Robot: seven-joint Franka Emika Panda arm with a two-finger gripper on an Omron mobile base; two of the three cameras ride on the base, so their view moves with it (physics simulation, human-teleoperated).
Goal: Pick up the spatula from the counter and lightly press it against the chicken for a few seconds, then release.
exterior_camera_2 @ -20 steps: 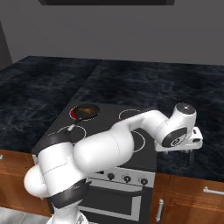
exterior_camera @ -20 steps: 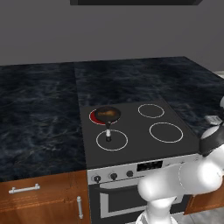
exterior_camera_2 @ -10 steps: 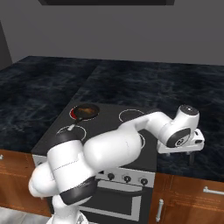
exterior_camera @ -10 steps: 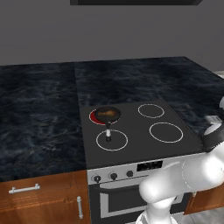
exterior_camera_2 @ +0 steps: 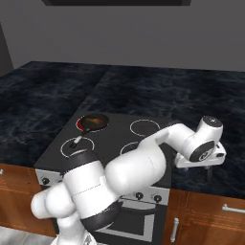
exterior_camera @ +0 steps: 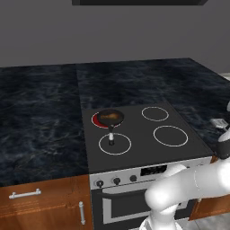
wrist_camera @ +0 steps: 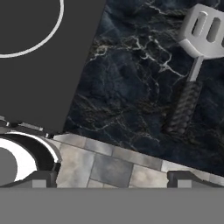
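Spatula (wrist_camera: 186,103) lay flat on the dark marbled counter (wrist_camera: 131,87) at about 2 o'clock in the hand view, its slotted grey head toward 12 and its black ribbed handle toward 6, while the cooktop (wrist_camera: 39,65) took up the 10 o'clock corner. Gripper (wrist_camera: 113,178) hovered above the counter's front edge, its fingers spread wide with nothing between them and clear of the spatula. Chicken (exterior_camera: 109,117) sat in the pan (exterior_camera: 120,119) on the red-glowing burner (exterior_camera: 95,119), at about 10 o'clock from the hand in the right base view and well apart from it.
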